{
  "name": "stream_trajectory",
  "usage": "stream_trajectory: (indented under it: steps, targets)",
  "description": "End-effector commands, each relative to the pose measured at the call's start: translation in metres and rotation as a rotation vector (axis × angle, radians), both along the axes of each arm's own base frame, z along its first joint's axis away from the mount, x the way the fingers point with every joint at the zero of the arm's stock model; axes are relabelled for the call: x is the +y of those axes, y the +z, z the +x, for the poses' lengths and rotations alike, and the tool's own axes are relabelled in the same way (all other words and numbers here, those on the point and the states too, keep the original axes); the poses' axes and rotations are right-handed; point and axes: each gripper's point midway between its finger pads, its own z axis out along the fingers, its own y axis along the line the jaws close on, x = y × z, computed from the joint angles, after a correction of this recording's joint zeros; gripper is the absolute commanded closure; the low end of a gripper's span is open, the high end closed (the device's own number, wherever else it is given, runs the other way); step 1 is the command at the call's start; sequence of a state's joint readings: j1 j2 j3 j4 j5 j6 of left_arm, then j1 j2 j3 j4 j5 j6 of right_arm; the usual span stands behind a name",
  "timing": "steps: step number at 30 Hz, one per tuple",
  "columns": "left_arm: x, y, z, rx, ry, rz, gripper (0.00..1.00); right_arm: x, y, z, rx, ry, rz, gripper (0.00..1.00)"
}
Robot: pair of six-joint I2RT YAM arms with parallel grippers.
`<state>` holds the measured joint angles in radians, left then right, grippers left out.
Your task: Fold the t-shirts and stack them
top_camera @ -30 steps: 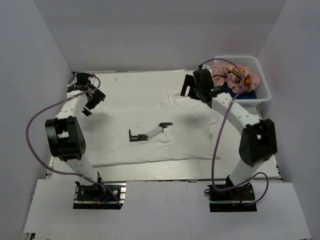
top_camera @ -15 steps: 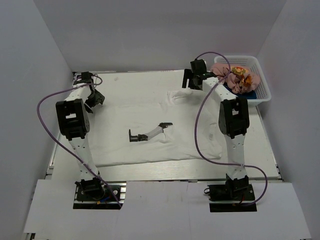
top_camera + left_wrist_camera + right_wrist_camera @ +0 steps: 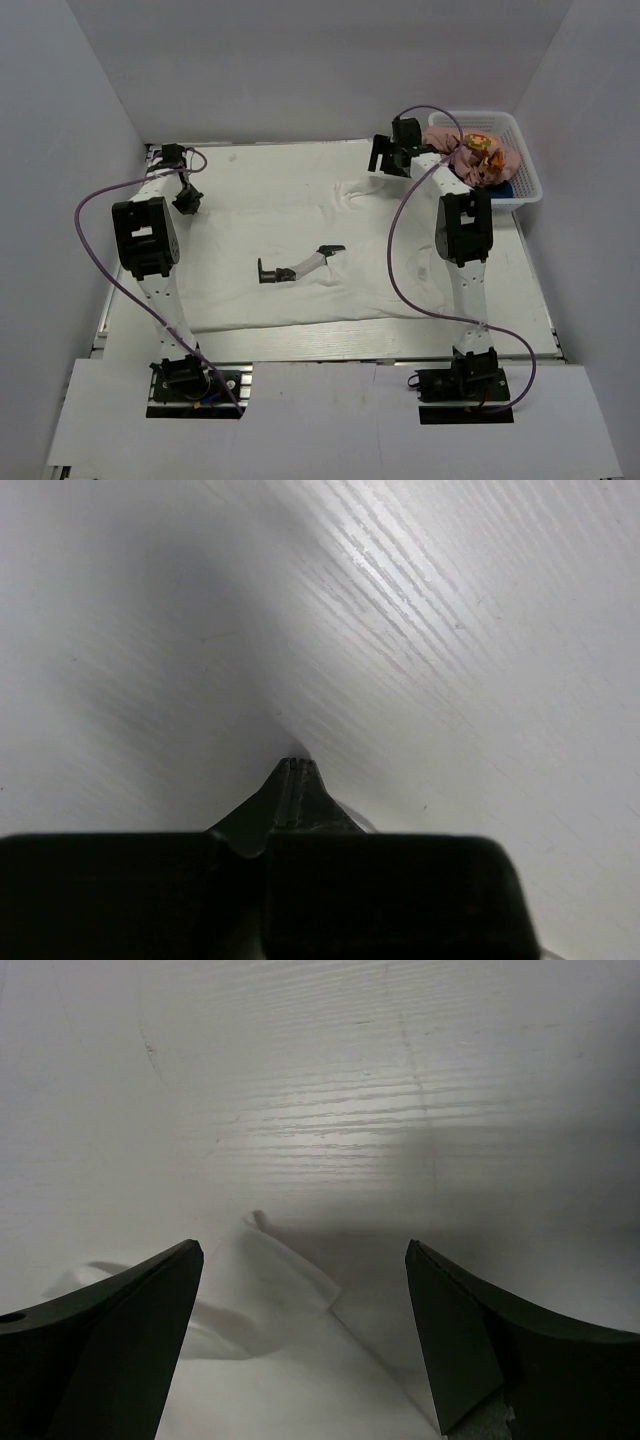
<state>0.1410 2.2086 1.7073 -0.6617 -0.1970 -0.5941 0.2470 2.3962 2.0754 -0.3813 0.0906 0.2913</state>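
White t-shirt spread flat mid-table; light, limp, likely sags, so grip far corners. Right gripper spread above far-right sleeve corner. Left gripper pressed together far left; pinch of cloth unclear.

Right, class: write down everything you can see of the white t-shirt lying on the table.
The white t-shirt is soft cloth, spread nearly flat across the table, lightly wrinkled and bunched up at its far right edge. A small black-and-grey print is on its middle. The open right gripper hovers over a folded corner, not gripping it.
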Motion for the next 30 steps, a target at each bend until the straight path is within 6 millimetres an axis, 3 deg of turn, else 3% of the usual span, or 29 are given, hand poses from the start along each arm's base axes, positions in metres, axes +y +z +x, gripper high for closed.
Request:
stream_trajectory:
  steps: [1,4,5,8,9,13,14,15,17,19,20,22,23,24,25,26,28,30]
  targets:
    - [-0.008,-0.018,-0.008,0.029,-0.063,-0.025,1.0,0.022,0.001,0.015,-0.028,0.042,0.127,0.13]
    - [-0.01,-0.019,-0.011,0.028,-0.068,-0.034,1.0,0.029,-0.008,0.013,0.0,0.046,0.176,0.19]
    - [-0.012,-0.012,-0.005,-0.001,-0.074,-0.041,1.0,0.029,-0.012,0.01,0.012,0.047,0.179,0.29]
    - [-0.016,-0.011,-0.008,-0.021,-0.093,-0.054,1.0,0.032,-0.019,0.005,0.035,0.048,0.201,0.44]
    - [-0.016,-0.009,-0.007,-0.031,-0.093,-0.052,1.0,0.032,-0.017,0.004,0.037,0.039,0.21,0.56]
    - [-0.021,0.007,-0.002,-0.1,-0.117,-0.044,1.0,0.033,-0.009,0.002,0.005,0.032,0.219,0.74]
    - [-0.021,0.012,0.0,-0.118,-0.118,-0.041,1.0,0.031,0.005,0.004,-0.022,0.026,0.225,0.77]
    - [-0.026,0.013,-0.001,-0.125,-0.135,-0.035,1.0,0.03,0.007,0.005,-0.031,0.021,0.219,0.88]
    - [-0.025,0.024,0.003,-0.17,-0.137,-0.027,1.0,0.029,0.026,0.007,-0.071,0.024,0.216,1.0]
    - [-0.025,0.04,0.001,-0.22,-0.138,-0.017,1.0,0.029,0.03,0.005,-0.078,0.032,0.211,1.0]
    - [-0.025,0.046,0.001,-0.238,-0.138,-0.014,1.0,0.031,0.047,0.003,-0.105,0.044,0.215,1.0]
    - [-0.027,0.063,-0.006,-0.281,-0.152,-0.008,1.0,0.032,0.05,-0.001,-0.108,0.065,0.206,1.0]
    - [-0.028,0.068,-0.008,-0.298,-0.152,-0.005,1.0,0.037,0.071,-0.006,-0.138,0.121,0.221,1.0]
    - [-0.027,0.067,-0.016,-0.289,-0.146,0.002,1.0,0.037,0.066,-0.013,-0.121,0.14,0.214,1.0]
    - [-0.027,0.082,-0.019,-0.317,-0.147,0.008,1.0,0.038,0.078,-0.018,-0.133,0.157,0.226,1.0]
    - [-0.026,0.078,-0.03,-0.302,-0.139,0.015,1.0,0.038,0.083,-0.027,-0.134,0.166,0.224,1.0]
    - [-0.026,0.086,-0.037,-0.322,-0.126,0.023,1.0,0.033,0.076,-0.046,-0.114,0.168,0.215,1.0]
    - [-0.026,0.098,-0.05,-0.348,-0.111,0.028,1.0,0.03,0.101,-0.053,-0.172,0.172,0.224,1.0]
